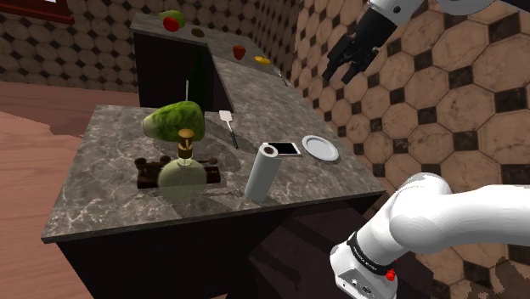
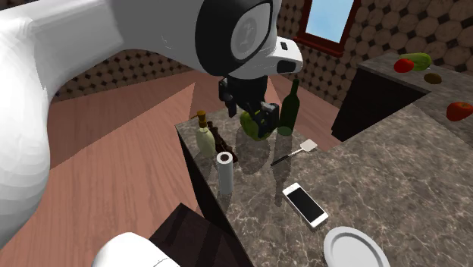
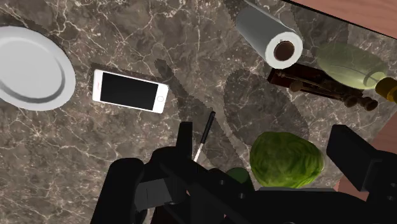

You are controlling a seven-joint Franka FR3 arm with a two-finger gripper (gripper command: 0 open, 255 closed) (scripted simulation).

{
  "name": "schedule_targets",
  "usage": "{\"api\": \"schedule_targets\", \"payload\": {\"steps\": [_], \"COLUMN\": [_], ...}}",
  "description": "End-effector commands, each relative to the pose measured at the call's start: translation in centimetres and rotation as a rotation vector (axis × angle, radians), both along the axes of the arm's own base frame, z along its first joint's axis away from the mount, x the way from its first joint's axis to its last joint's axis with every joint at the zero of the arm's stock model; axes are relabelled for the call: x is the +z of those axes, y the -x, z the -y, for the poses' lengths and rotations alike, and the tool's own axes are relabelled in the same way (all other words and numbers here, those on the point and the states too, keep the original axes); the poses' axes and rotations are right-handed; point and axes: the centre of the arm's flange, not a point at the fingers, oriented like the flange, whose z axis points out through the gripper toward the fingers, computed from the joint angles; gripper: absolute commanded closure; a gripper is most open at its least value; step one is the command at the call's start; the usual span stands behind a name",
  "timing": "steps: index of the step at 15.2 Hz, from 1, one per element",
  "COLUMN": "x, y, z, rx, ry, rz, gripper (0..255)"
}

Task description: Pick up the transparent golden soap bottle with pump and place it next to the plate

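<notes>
The all-black gripper [image 1: 342, 71] is held aloft, jaws spread wide, nothing grasped. In the shoulder view, the translucent pale-golden pump bottle [image 1: 182, 174] is seen at nine o'clock of the round white plate [image 1: 320, 148].

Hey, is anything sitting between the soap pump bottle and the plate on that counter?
Yes. A paper towel roll stands upright near the soap bottle, on the plate's side, and a phone lies flat between that roll and the plate. The bottle would likely need lifting over both.
</notes>
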Motion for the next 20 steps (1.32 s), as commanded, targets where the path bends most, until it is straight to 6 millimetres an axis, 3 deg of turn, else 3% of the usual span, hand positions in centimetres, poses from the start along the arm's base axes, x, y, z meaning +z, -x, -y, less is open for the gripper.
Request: {"api": "schedule_targets", "payload": {"steps": [1, 20], "x": [0.0, -10.6], "y": [0.0, -12.4], "z": [0.0, -20.4], "rx": [0.0, 0.043], "ry": [0.0, 0.059], "rz": [0.0, -0.073], "gripper": [0, 0]}}
